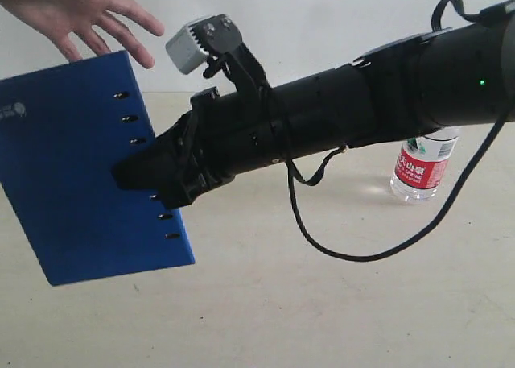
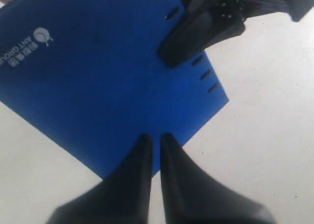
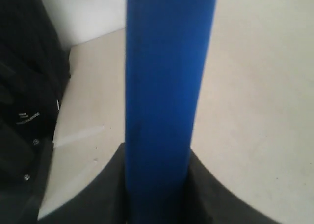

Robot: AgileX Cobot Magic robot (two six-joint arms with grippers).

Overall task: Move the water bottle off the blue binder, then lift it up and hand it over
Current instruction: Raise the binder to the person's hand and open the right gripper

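The blue binder [image 1: 80, 167] hangs tilted in the air at the left of the exterior view. My right gripper [image 1: 137, 175] reaches across the middle and is shut on its slotted edge. In the right wrist view the binder [image 3: 167, 82] runs edge-on between the right gripper's [image 3: 157, 160] jaws. The left wrist view shows the binder's face [image 2: 98, 77] with its white logo, and the right gripper [image 2: 196, 35] clamped on it. My left gripper [image 2: 156, 138] sits shut and empty near the binder's corner. The water bottle [image 1: 422, 163] stands upright on the table at the right, its cap hidden behind my arm.
A person's open hand [image 1: 80, 18] hovers just above the binder's top edge at the upper left. A black cable [image 1: 354, 251] loops down from my right arm over the beige table [image 1: 322, 312]. The left arm's dark body [image 3: 24, 111] shows beside the binder.
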